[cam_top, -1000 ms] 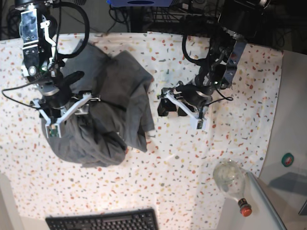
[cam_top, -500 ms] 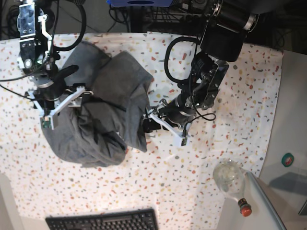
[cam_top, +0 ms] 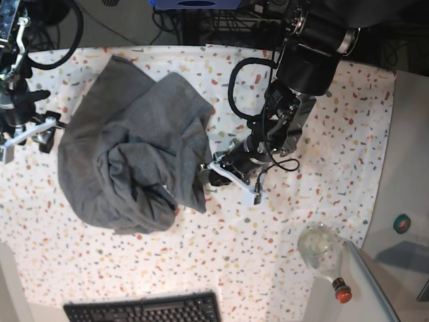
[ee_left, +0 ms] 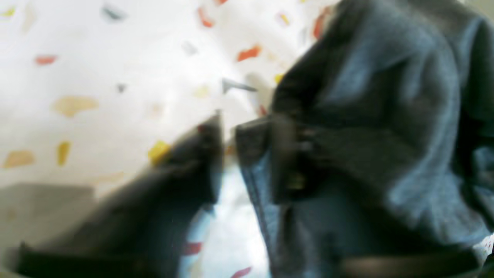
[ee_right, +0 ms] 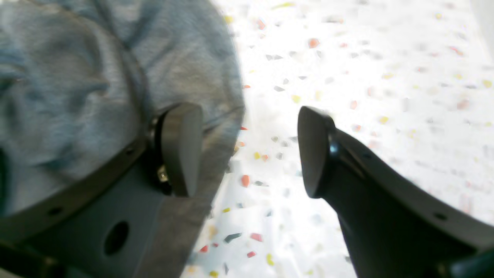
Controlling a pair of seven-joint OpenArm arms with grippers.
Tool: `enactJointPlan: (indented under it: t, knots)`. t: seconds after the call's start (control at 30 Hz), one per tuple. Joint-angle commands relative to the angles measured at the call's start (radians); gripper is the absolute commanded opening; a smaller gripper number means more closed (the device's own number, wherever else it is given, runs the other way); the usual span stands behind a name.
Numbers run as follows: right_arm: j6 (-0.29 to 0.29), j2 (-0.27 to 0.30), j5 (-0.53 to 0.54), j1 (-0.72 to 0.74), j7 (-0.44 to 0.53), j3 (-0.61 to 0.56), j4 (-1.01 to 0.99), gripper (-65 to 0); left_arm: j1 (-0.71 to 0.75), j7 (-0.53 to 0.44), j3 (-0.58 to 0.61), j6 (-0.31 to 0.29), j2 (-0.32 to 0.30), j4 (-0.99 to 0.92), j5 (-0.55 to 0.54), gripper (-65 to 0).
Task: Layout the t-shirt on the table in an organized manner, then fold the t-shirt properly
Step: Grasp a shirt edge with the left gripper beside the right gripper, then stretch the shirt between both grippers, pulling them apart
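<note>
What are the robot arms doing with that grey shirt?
The t-shirt lies crumpled in a heap on the speckled table. The left pincer is at the heap's near edge, closing on the cloth. The right pincer is open, beside the shirt. Nothing is laid flat or folded yet.

Left gripper now at the t-shirt edge, closing; right gripper withdrawn outward off it

A robotics lab bench: a speckled tabletop under two cabled arms, tangled cables along the top edge, a black keyboard at the bottom.
</note>
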Motion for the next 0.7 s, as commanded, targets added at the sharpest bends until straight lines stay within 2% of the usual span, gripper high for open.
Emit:
enactJointPlan:
  t: [0.0,0.1,0.2,0.27,0.33,0.47,0.57,0.67]
  knots:
    - [0.021,0.012,0.022,0.003,0.014,0.039,-0.011,-28.1,-0.007,0.037,0.000,0.004,0.004,-0.004,0.008,-64.5]
    - [0.100,0.012,0.068,-0.001,0.011,0.096,-0.094,-28.1,-0.004,0.037,-0.009,0.004,-0.003,0.016,0.007,-65.0]
    - [0.159,0.012,0.071,-0.021,0.009,0.107,-0.145,-28.1,0.018,0.039,-0.009,0.007,-0.067,0.091,0.001,-65.0]
    - [0.199,0.011,0.074,-0.046,0.012,0.104,-0.145,-28.2,0.074,0.077,-0.015,0.010,-0.122,0.193,0.001,-65.0]
    - [0.233,-0.015,0.073,-0.058,0.012,0.105,-0.143,-28.2,0.148,0.120,-0.058,0.025,-0.178,0.321,0.001,-65.0]
    - [0.244,-0.028,0.067,-0.102,0.006,0.059,-0.123,-28.2,0.317,0.143,-0.196,0.104,-0.233,0.530,0.008,-65.0]
    - [0.241,-0.026,0.067,-0.138,0.008,-0.022,-0.111,-28.2,0.415,0.143,-0.273,0.111,-0.265,0.616,0.008,-65.0]
    - [0.196,-0.040,0.068,-0.136,0.008,-0.031,-0.132,-28.2,0.481,0.143,-0.322,0.111,-0.271,0.674,0.008,-65.0]
